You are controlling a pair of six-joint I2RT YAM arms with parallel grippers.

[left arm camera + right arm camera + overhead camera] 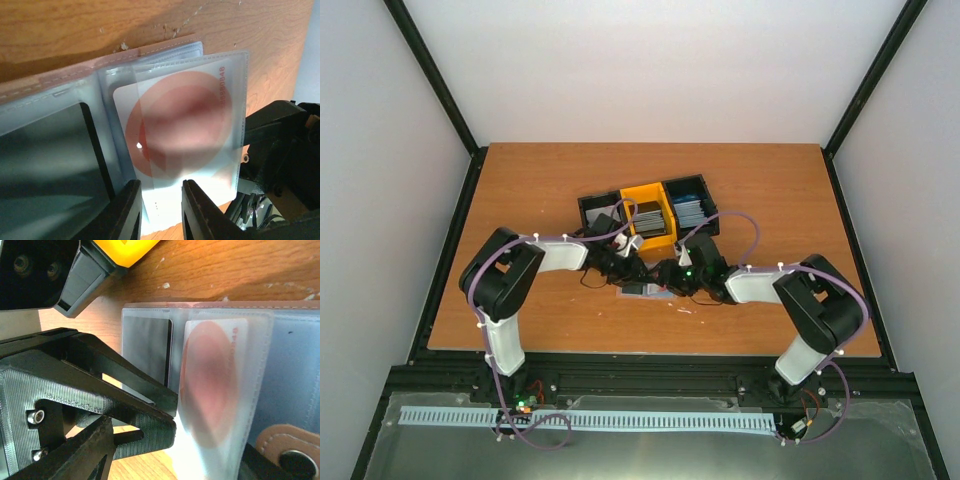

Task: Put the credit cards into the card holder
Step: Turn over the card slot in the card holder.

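Note:
The card holder (642, 291) lies open on the table between both grippers; its clear sleeves (65, 95) have a stitched leather edge. A white credit card with red blotches (175, 130) sits partway in one sleeve, its white end sticking out toward my left gripper (160, 212). That gripper's jaws stand a little apart over the card's end, pinching nothing. A dark card (45, 160) fills the neighbouring sleeve. In the right wrist view the same red card (210, 385) and dark card (147, 350) show. My right gripper (170, 467) is open, its fingers wide on either side of the sleeve.
Three bins stand behind the holder: a black one (601, 212), a yellow one (648, 212) and another black one (689, 203), the last two holding stacked cards. The yellow bin's corner (125, 250) shows close by. The two grippers (650, 275) nearly touch.

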